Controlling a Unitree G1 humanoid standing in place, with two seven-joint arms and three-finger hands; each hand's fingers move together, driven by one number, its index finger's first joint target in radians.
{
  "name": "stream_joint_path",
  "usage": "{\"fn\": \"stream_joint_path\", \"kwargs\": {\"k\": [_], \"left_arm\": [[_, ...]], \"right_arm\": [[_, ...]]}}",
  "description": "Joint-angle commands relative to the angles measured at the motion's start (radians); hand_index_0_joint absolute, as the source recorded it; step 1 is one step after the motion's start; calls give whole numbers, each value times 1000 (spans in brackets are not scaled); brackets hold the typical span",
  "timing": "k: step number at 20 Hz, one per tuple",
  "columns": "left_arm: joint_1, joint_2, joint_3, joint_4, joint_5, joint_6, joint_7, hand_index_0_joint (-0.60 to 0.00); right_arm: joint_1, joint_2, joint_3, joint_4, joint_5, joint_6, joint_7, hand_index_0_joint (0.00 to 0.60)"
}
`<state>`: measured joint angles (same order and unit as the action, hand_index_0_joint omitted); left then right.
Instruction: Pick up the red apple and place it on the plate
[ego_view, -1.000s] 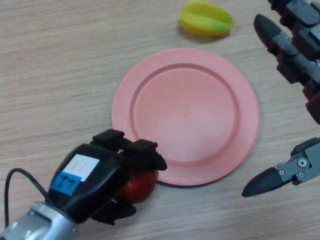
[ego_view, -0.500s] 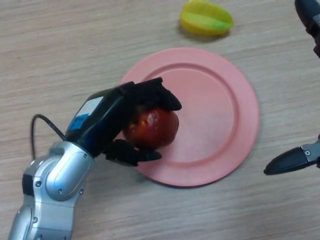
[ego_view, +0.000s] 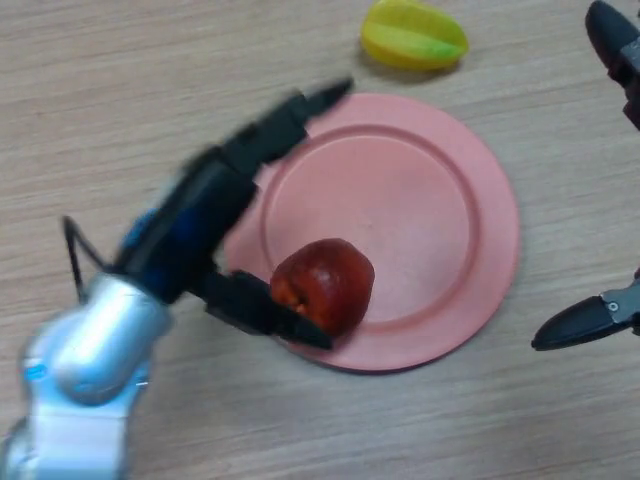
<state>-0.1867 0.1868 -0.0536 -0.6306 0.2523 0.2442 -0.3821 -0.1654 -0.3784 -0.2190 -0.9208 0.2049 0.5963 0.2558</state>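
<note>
The red apple (ego_view: 324, 284) lies on the pink plate (ego_view: 420, 200), near its front left rim. My left hand (ego_view: 215, 200) is open over the plate's left edge, its fingers straight and spread toward the plate's far side, its thumb low beside the apple. It no longer grips the apple. My right hand (ego_view: 600, 315) shows at the right edge, open, with one finger at the top right and the thumb near the plate's front right.
A yellow-green fruit (ego_view: 413, 36) lies on the wooden table (ego_view: 120, 80) beyond the plate's far rim.
My left hand carried the apple from the table onto the plate, then opened and let it go. The apple now rests on the plate. The right hand drew back to the right.
</note>
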Motion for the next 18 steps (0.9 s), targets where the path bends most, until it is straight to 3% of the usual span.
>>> {"fn": "stream_joint_path", "kwargs": {"k": [1,3,5,7,11,16,18], "left_arm": [[10,48,153,-190,-281,102,96,0],[63,103,269,-204,-473,122,69,0],[106,110,362,-210,-678,186,122,0],[153,102,360,-218,-738,182,206,0],[152,108,326,-298,-670,214,307,0],[73,170,367,-288,-589,229,279,0],[50,179,302,-249,-485,191,266,0]], "right_arm": [[-44,1,3,-16,-48,-167,-3,0],[-59,13,15,-1,-44,-147,-5,0],[-47,20,7,34,-45,-198,9,0],[-11,26,-15,86,-33,-273,27,0],[16,32,-16,123,16,-303,48,0],[-4,3,-46,133,108,-225,60,0],[2,6,-44,149,115,-229,67,0]]}}
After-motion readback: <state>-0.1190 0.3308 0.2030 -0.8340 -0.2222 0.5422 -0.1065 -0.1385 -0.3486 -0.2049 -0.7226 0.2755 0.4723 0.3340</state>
